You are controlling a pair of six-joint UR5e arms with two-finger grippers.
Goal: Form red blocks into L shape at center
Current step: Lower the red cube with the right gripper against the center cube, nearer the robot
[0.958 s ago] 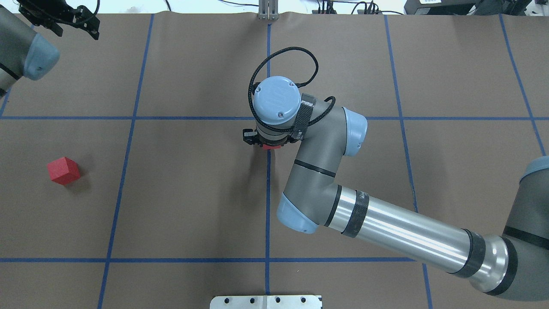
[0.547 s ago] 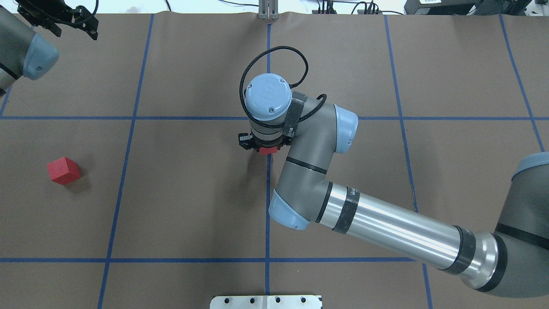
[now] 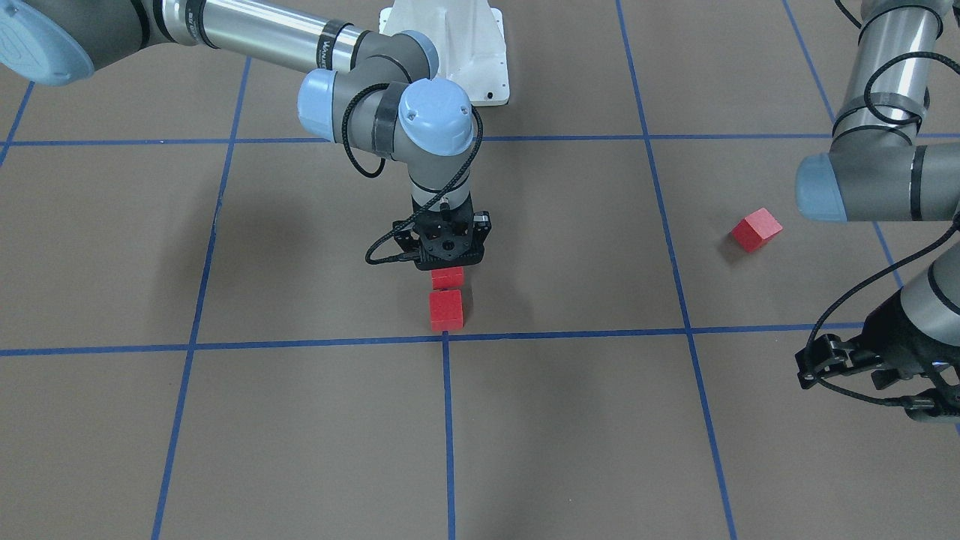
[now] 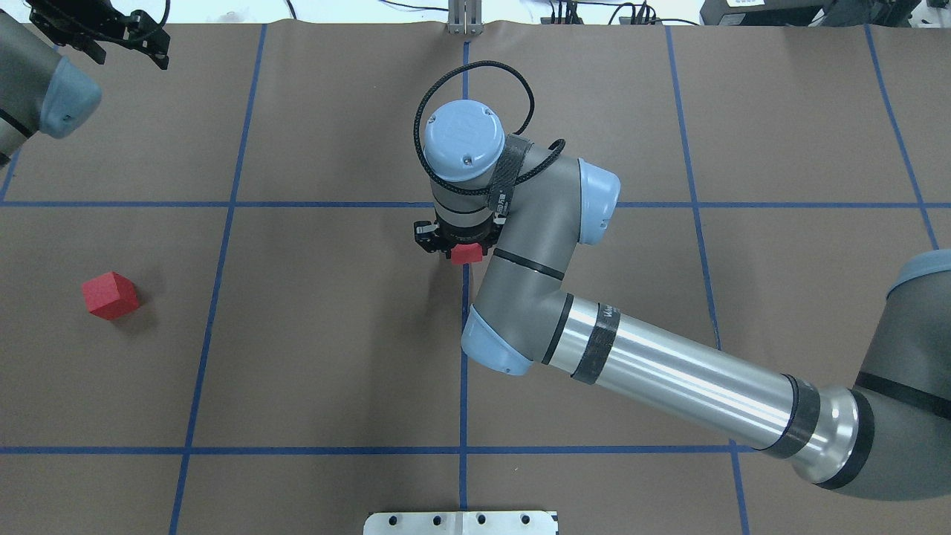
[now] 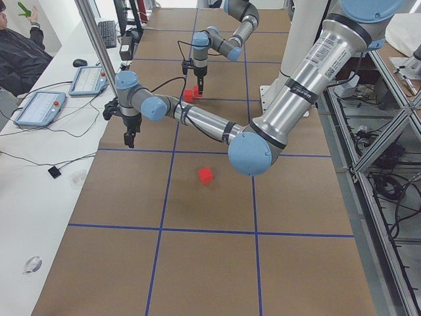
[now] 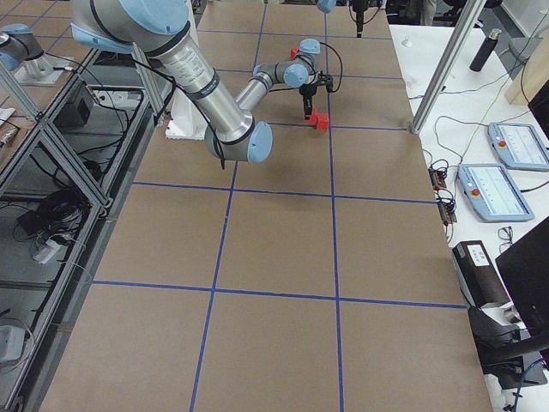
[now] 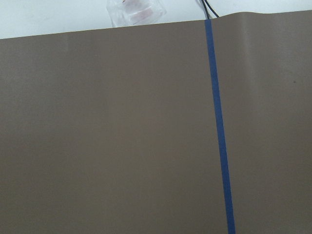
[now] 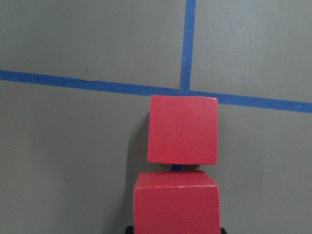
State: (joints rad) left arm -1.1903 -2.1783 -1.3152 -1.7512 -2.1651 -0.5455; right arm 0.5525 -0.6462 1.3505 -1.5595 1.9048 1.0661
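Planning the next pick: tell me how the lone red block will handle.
The lone red block likely slides rather than rolls: it is a flat-faced cube resting flat. Its matte surface and crisp edges suggest a stiff, non-slippery grip.

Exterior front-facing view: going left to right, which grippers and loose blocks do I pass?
The right gripper with its held red block → lone red block → left gripper.
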